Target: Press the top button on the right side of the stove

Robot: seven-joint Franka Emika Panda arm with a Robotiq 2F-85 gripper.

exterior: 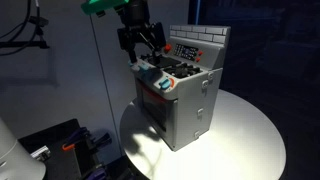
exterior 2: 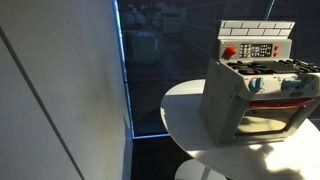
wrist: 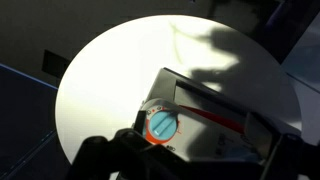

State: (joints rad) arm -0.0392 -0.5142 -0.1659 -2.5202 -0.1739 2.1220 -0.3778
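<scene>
1. Arm: one. It enters from the top in an exterior view. Its pincer (exterior: 140, 47) points down, poised over the near corner of the stove (exterior: 185, 92). Whether it touches cannot be told.
2. Pincer state: spread wide, with nothing held. In the wrist view the dark fingers (wrist: 100, 160) sit along the bottom edge.
3. Stove: one, grey and boxy. In both exterior views it stands off centre on the round white worktop (exterior: 250, 130).
4. Stove parts:
   - one white brick-pattern back wall (exterior 2: 257, 29);
   - one dark control panel (exterior 2: 256, 50) bearing red knobs;
   - one oven door (exterior 2: 268, 120);
   - one blue round dial (wrist: 162, 125) ringed in orange, directly below the wrist camera.
   - The black burners are too dim to count.
5. Surroundings: dark equipment (exterior: 60, 142) sits low beside the worktop, cables (exterior: 22, 32) hang behind, and a pale wall panel (exterior 2: 60, 90) stands well apart from the stove.
</scene>
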